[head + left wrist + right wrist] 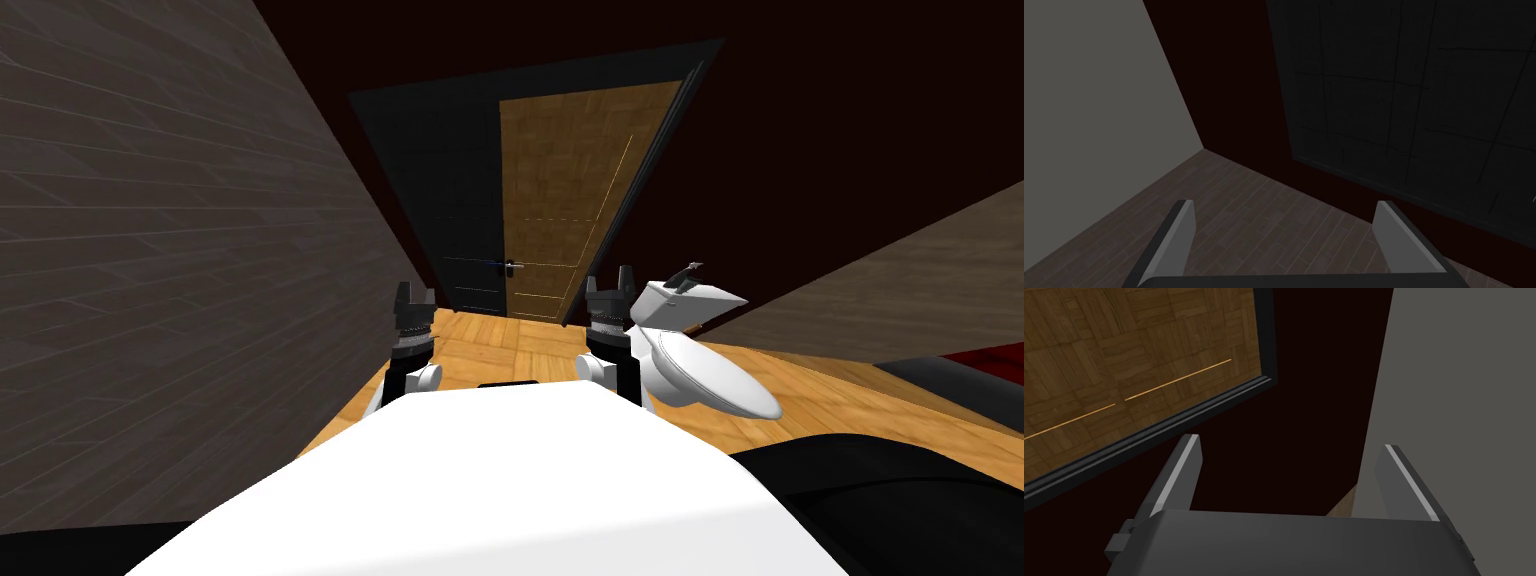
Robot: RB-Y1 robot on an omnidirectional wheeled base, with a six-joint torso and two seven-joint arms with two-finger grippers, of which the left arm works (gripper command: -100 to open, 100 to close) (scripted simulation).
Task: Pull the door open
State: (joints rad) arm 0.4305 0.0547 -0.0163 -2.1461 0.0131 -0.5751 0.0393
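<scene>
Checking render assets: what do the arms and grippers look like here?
Both the left gripper and right gripper: dark boxes on dark wrists, rounded white joints below. Each has two thin, light grey, blade-like fingers with slanted tips. No cables or markings visible.

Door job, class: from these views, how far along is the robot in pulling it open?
Done: nothing yet; the door looks shut in its frame. In hand: the left gripper and right gripper are open, empty, well short of the handle. Left: approach, grip the handle, pull.
</scene>
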